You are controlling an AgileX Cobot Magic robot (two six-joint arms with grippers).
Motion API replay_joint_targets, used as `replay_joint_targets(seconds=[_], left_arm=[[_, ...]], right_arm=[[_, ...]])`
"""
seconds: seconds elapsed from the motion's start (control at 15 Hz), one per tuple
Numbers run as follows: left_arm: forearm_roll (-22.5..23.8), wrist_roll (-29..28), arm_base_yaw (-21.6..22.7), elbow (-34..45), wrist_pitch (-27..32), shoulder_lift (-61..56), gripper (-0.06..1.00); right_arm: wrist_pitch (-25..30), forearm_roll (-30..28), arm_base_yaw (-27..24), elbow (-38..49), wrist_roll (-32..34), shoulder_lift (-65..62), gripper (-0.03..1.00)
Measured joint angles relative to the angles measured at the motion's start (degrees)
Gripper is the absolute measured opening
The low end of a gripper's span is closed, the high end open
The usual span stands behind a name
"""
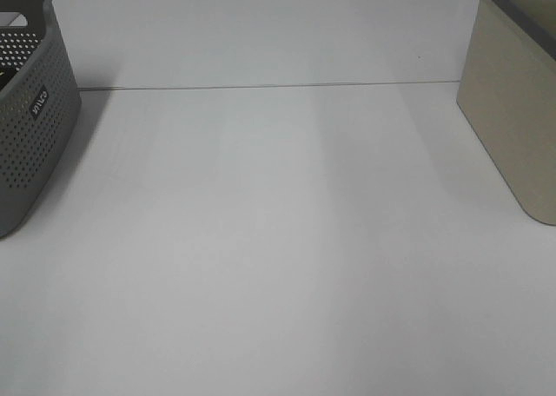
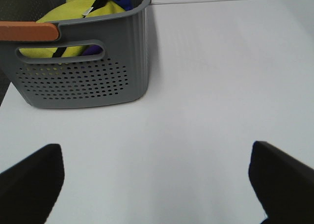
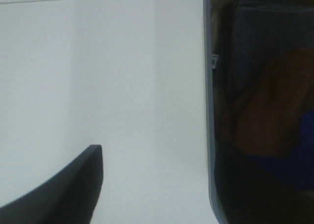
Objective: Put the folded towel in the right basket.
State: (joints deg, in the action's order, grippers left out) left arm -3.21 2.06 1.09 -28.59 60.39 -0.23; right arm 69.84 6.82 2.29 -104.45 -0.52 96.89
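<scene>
Towel: we see none on the table (image 1: 278, 240). A folded dark grey cloth (image 3: 260, 27) lies inside the right basket (image 1: 512, 127), at the right edge of the overhead frame. We judge it may be the towel but cannot be sure.
Left basket (image 1: 26, 144): stands at the left edge of the overhead frame and holds a crumpled yellow cloth (image 2: 73, 17).
Left gripper (image 2: 156, 175): jaws are spread wide over bare table, with nothing between them.
Right gripper (image 3: 157, 157): both fingers show, spread wide, one over the table and one over the basket's inside, with the right basket's wall between them.
Step in hand: we judge the placing is at or near its end. To finish well, we lift straight up, clear of the rim, so that no finger snags the cloth or opens its fold.
Materials: the left basket is grey plastic with perforated walls, a slot handle and rounded corners. The right basket has smooth beige walls under a grey rim. The table is matte white. The dark grey cloth is soft and bears a small tag.
</scene>
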Motion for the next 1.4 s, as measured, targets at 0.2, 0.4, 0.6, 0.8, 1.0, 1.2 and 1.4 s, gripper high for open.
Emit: replay_joint_targets(seconds=[0.2, 0.4, 0.6, 0.8, 1.0, 1.2, 1.4], left_arm=[[0.0, 0.0, 0.0, 0.0, 0.0, 0.0, 0.97], [0.0, 0.0, 0.0, 0.0, 0.0, 0.0, 0.97], [0.0, 0.0, 0.0, 0.0, 0.0, 0.0, 0.97], [0.0, 0.0, 0.0, 0.0, 0.0, 0.0, 0.97], [0.0, 0.0, 0.0, 0.0, 0.0, 0.0, 0.97], [0.0, 0.0, 0.0, 0.0, 0.0, 0.0, 0.97], [0.0, 0.0, 0.0, 0.0, 0.0, 0.0, 0.97]], right_arm=[[0.0, 0.1, 0.0, 13.0, 0.0, -10.8, 0.64], [0.0, -0.1, 0.0, 29.8, -0.2, -24.9, 0.64], [0.0, -0.1, 0.0, 44.9, -0.2, -36.4, 0.64], [0.0, -0.1, 0.0, 59.3, -0.2, -49.3, 0.65], [0.1, -0.1, 0.0, 68.0, -0.2, -60.1, 0.65], [0.2, -1.7, 0.0, 72.4, -0.3, -76.3, 0.65], [-2.8, -5.5, 0.0, 72.8, -0.3, -84.7, 0.65]])
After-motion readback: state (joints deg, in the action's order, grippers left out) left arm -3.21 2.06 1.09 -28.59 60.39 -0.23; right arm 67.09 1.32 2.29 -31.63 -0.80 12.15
